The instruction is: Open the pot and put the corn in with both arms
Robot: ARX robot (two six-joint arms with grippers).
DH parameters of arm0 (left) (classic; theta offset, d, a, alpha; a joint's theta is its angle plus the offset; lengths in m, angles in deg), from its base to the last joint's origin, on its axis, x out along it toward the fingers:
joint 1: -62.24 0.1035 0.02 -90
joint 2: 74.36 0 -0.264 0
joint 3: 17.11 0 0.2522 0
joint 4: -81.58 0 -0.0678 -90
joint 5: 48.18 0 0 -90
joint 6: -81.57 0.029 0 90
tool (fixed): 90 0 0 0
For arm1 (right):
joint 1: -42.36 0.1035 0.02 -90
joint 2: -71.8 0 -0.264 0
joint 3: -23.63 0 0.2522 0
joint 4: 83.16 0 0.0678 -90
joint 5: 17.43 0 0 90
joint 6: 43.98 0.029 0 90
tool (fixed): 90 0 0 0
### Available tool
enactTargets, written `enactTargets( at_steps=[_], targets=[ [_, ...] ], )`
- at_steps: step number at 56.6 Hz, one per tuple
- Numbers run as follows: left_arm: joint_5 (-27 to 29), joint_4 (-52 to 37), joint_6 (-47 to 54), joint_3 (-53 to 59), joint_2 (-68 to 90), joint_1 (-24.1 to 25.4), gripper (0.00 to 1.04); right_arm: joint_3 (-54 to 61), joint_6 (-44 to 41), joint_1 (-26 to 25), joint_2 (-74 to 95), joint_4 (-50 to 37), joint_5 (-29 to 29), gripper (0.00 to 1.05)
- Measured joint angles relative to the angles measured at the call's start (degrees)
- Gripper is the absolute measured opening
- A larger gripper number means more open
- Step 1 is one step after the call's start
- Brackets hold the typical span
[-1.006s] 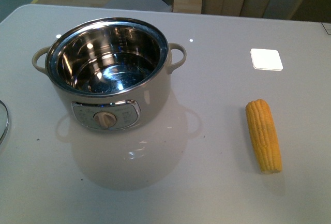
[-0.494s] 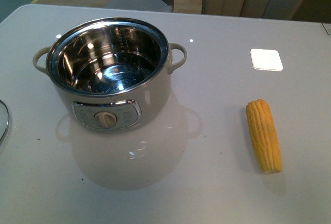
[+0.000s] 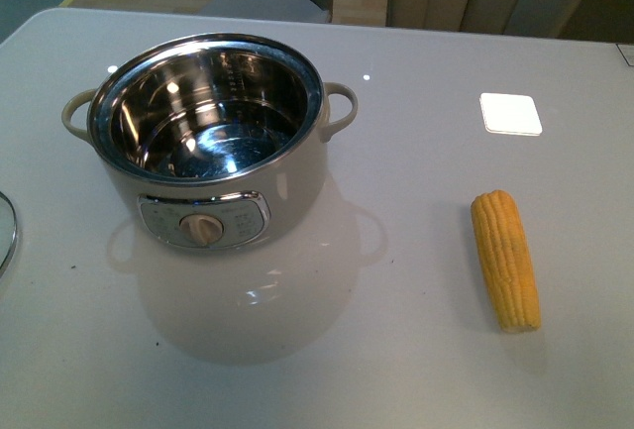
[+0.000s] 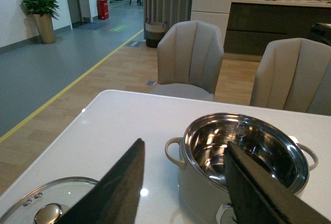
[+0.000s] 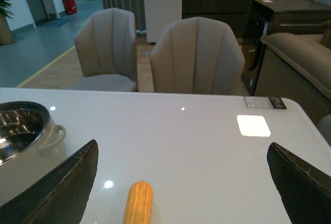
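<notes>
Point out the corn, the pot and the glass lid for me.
corn [image 3: 506,261]: front view, middle of the cob.
pot [image 3: 297,183]: front view, cream outer wall.
glass lid [image 4: 47,214]: left wrist view, its metal knob.

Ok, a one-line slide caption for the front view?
Open pot, steel bowl empty, on white table; corn cob lies apart to its right.

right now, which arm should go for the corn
Right. The corn lies well right of the pot, just ahead of the open right hand in its wrist view. The left hand, also open, faces the pot, already uncovered, its lid on the table beside it.
</notes>
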Motion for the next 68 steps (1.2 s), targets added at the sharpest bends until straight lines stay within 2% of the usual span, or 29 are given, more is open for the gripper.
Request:
enactTargets(
  at_steps=[16,20,21,23,25,27,34,50,59,68],
  targets=[
    [0.0,0.0,0.0,0.0,0.0,0.0,0.99,0.0,0.0,0.0,0.0,0.0,0.0,0.96],
    [0.0,0.0,0.2,0.0,0.0,0.0,0.98,-0.5,0.5,-0.2,1.0,1.7,-0.7,0.96],
    [0.0,0.0,0.1,0.0,0.0,0.0,0.97,-2.1,1.7,-0.5,2.6,5.7,-2.0,0.96],
    [0.0,0.0,0.2,0.0,0.0,0.0,0.98,-8.0,5.9,-0.7,12.3,19.1,-2.2,0.96],
    [0.0,0.0,0.1,0.0,0.0,0.0,0.98,-10.3,7.4,0.3,18.5,24.4,-0.6,0.96],
    [0.0,0.0,0.1,0.0,0.0,0.0,0.98,-10.6,8.2,1.6,23.2,25.2,0.8,0.96],
    [0.0,0.0,0.2,0.0,0.0,0.0,0.98,-10.6,8.4,4.2,33.9,17.7,2.6,0.96],
    [0.0,0.0,0.1,0.0,0.0,0.0,0.98,-13.4,6.4,6.6,66.8,-8.9,4.1,0.96],
    [0.0,0.0,0.2,0.0,0.0,0.0,0.98,-17.6,6.3,9.4,83.2,-17.7,3.4,0.96],
    [0.0,0.0,0.2,0.0,0.0,0.0,0.98,-21.5,5.9,12.8,94.5,-22.3,4.6,0.96]
  ],
)
